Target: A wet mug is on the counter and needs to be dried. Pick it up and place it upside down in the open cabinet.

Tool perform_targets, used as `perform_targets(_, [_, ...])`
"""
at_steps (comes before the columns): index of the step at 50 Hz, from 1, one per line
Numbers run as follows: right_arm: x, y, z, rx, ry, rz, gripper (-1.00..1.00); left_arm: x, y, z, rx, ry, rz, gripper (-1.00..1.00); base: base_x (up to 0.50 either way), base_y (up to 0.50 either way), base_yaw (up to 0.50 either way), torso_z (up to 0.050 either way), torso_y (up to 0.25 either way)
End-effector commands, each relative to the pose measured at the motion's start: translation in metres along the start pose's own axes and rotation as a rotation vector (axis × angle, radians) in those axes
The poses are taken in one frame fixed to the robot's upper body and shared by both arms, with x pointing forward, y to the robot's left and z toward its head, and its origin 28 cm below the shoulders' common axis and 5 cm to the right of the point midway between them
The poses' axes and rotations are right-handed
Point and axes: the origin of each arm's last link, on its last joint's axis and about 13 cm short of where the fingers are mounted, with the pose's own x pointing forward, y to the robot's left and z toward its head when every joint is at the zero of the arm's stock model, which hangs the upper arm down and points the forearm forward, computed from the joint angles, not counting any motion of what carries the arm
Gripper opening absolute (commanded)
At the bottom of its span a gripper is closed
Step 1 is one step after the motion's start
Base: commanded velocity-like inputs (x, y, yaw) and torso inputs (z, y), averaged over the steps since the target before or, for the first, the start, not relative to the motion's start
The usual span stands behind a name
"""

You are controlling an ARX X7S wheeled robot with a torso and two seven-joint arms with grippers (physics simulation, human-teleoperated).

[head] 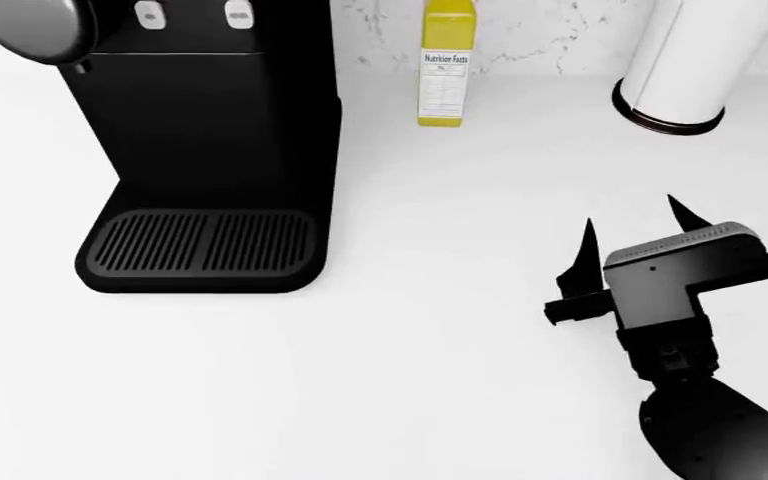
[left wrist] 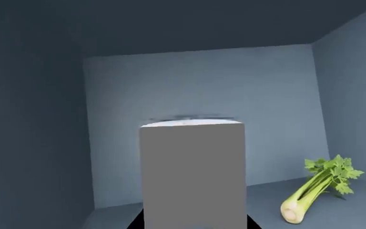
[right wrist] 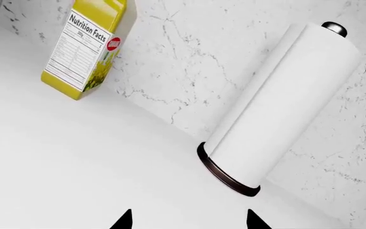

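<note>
No mug stands on the white surface (head: 398,380) in the head view. The only candidate is the plain grey upright shape with a pale top edge (left wrist: 192,174), close before the left wrist camera inside the blue-grey cabinet (left wrist: 202,81). That is probably the mug, shaded, though neither its handle nor which end is up can be made out.

The left gripper's fingers are hardly visible, so I cannot tell whether it grips. The right gripper (head: 635,232) hovers over the surface with its jaws spread wide and nothing between them, near the paper towel roll (head: 684,60).

A ceramic mug should be stiff, fairly light and breakable, and slippery when wet. A firm hold across the wall or rim would suit, with a gentle set-down.

The cabinet holds a celery stalk (left wrist: 320,188) lying on its floor, to one side and apart from the grey shape.
</note>
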Motion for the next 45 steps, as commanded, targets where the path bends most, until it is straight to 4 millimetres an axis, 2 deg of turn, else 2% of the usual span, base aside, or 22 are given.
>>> perform_targets(1, [-0.0044, 0.0059, -0.0147, -0.008, 0.085, 0.041, 1.0, -0.0008, -0.0061, -0.0186, -0.055, 0.058, -0.024, 1.0, 0.0, 0.0, 0.0, 0.0, -0.01])
perform_targets(24, [-0.0057, 0.0071, -0.0175, 0.0, 0.093, 0.04, 1.0, -0.0014, -0.0075, -0.0213, -0.037, 0.069, -0.024, 1.0, 0.0, 0.0, 0.0, 0.0, -0.001])
perform_targets(45, [-0.0057, 0.0081, -0.0191, 0.007, 0.095, 0.042, 1.0, -0.0013, -0.0081, -0.0187, -0.025, 0.06, -0.008, 1.0, 0.0, 0.0, 0.0, -0.01, 0.233])
